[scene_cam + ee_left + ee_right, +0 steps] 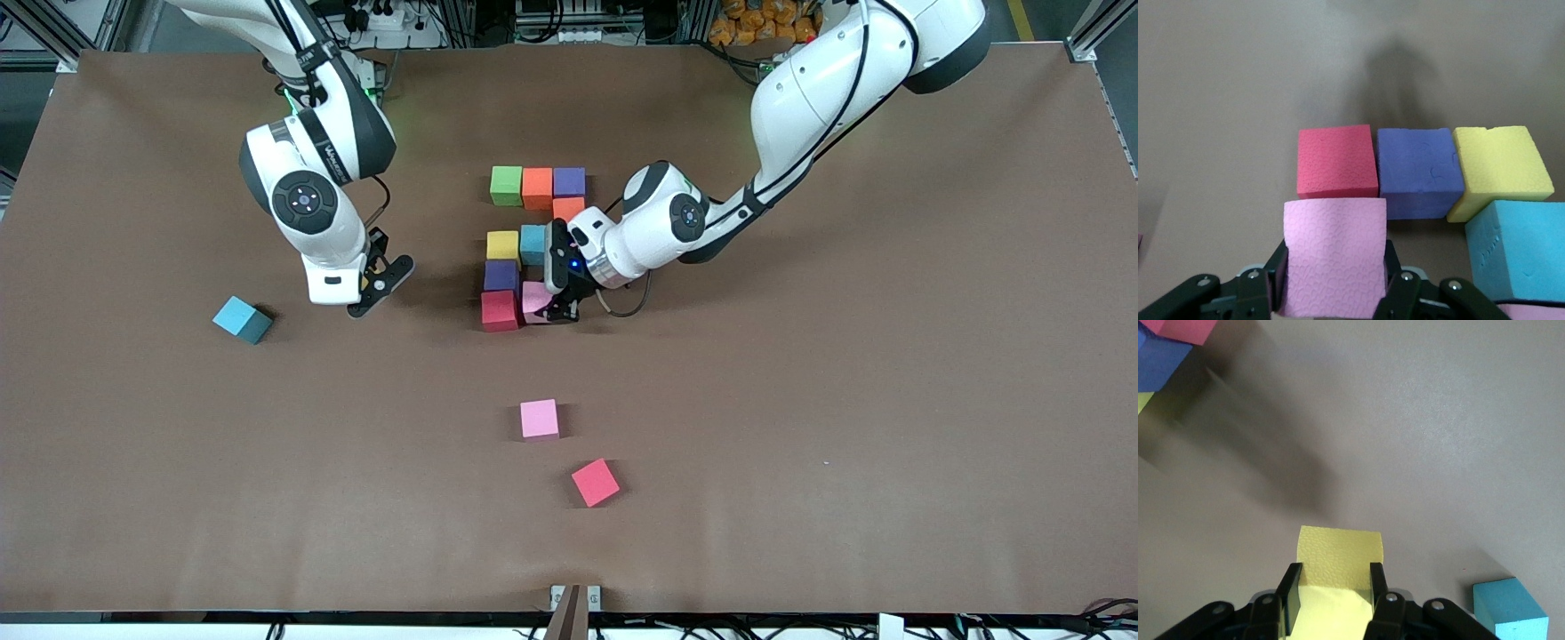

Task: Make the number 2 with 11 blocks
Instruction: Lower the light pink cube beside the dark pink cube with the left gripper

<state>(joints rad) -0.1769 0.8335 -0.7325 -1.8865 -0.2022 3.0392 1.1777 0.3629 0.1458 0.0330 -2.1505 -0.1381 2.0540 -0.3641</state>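
Nearest the camera lies a loose red block (595, 482). Over the bare table, the right gripper (380, 286) clamps a yellow block (1340, 568). At the unfinished number 2 (524, 251), the left gripper (560, 307) pinches a pink block (1333, 257) beside its red corner block (1337, 171).

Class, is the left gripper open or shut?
Shut: the left gripper clamps a pink block, its fingers pressing both sides.
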